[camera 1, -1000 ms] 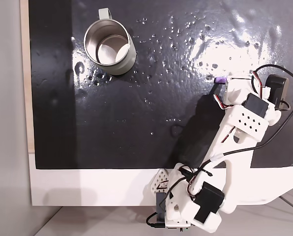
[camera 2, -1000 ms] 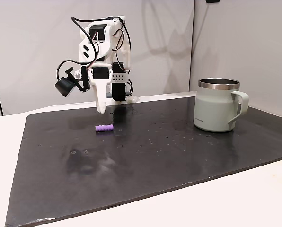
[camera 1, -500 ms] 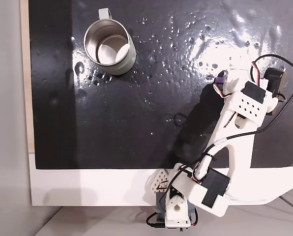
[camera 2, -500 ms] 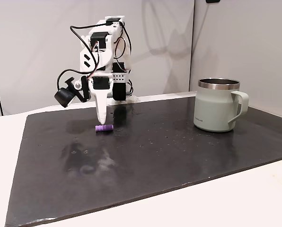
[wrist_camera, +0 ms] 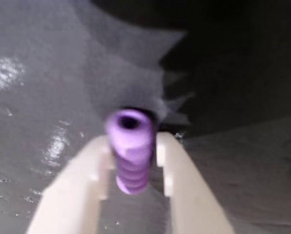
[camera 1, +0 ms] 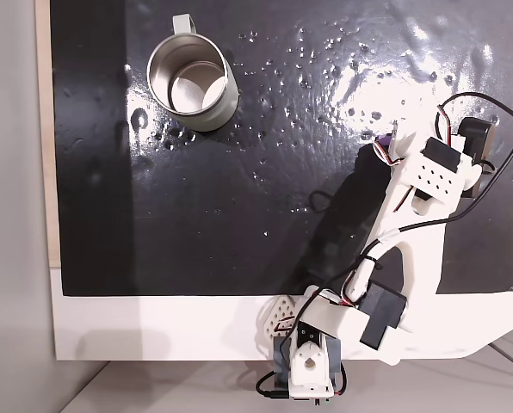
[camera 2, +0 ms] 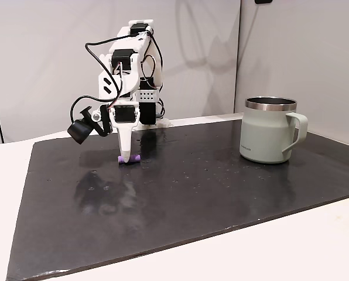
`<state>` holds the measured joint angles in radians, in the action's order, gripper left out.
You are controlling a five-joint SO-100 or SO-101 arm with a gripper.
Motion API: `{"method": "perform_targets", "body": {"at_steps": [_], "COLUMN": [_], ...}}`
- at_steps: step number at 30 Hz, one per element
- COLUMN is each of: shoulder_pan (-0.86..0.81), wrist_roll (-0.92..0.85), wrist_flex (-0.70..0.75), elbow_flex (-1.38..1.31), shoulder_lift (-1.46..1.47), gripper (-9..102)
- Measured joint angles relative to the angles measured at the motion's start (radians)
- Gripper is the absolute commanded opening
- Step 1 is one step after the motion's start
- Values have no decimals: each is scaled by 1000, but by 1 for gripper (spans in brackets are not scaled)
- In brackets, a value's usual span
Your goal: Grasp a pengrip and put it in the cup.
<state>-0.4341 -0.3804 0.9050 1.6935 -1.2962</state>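
The purple ribbed pengrip [wrist_camera: 131,151] lies on the black mat, end-on to the wrist camera. My white gripper [wrist_camera: 133,141] is down at the mat with one finger [wrist_camera: 82,180] at each side of the tube, not yet shut on it. In a fixed view the fingertip hides the middle of the pengrip [camera 2: 133,159], and the gripper [camera 2: 125,157] touches the mat there. From above, a sliver of the pengrip [camera 1: 381,138] shows beside the gripper [camera 1: 387,144] at the right. The steel cup [camera 1: 226,103] stands upright far off at the top left, handle away; it is the cup [camera 2: 267,137] at the right.
The wet, shiny black mat [camera 1: 239,198] covers most of the white table. The arm's base [camera 1: 312,370] sits at the table's near edge. A wrist camera [camera 2: 79,130] hangs beside the gripper. Open mat lies between gripper and cup.
The gripper has come down from above the mat onto the pengrip, and its fingers now flank the tube. The cup has not moved.
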Motion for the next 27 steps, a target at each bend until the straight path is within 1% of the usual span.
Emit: {"method": "perform_targets", "body": {"at_steps": [9, 12, 16, 27], "shoulder_pan": [0, 5, 20, 44], "wrist_roll": [5, 6, 18, 20], "wrist_flex": [-2, 29, 129, 482], "elbow_flex": [-15, -38, -74, -224], "shoulder_lift": [9, 6, -34, -345], "gripper": [0, 0, 0, 0]}}
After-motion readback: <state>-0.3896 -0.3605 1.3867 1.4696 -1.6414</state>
